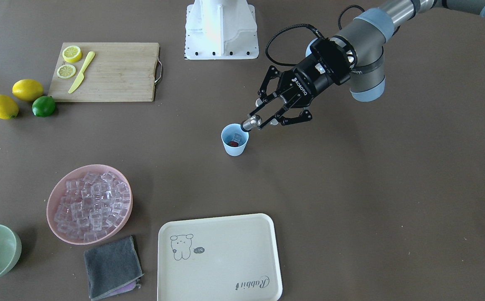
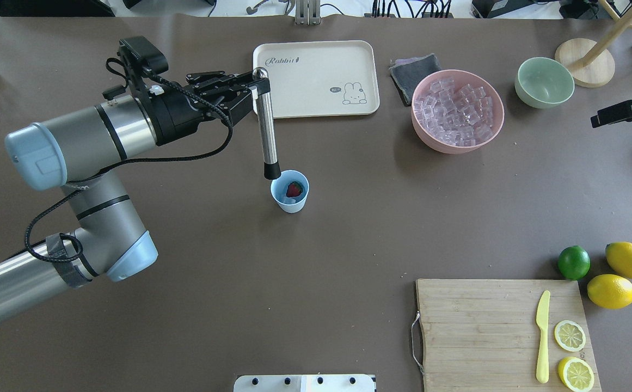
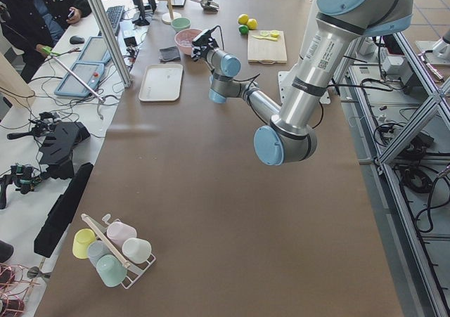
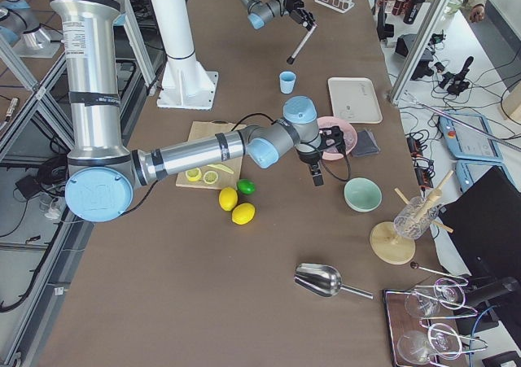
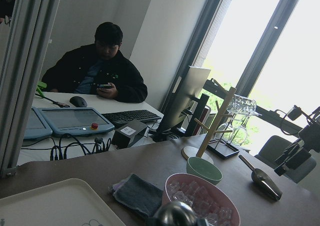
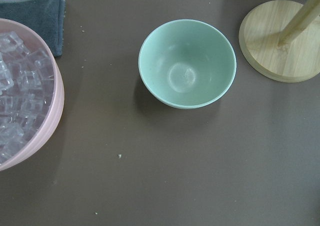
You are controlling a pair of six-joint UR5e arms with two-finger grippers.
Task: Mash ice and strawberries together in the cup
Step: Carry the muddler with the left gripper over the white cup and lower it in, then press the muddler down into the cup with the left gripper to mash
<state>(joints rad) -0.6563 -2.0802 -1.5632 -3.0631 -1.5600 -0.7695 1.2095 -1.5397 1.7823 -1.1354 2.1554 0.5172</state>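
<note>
Left end effector [image 2: 257, 87] closed tight on the top of a steel muddler [image 2: 267, 130], shaft hanging down. Cup [image 2: 289, 191] on the counter just below the muddler tip, slightly off-centre. Strawberry [image 2: 294, 189] and ice [image 2: 289, 201] are inside. My read: centre over the mouth first, then press straight down, gently, since the light cup could tip. Right end effector [image 2: 620, 111] well off; it's open and empty.

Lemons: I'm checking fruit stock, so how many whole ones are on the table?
2. One lemon and a second lemon lie together beside the lime, off the board. A cut half and another half sit on the board. None seem hidden.
</note>
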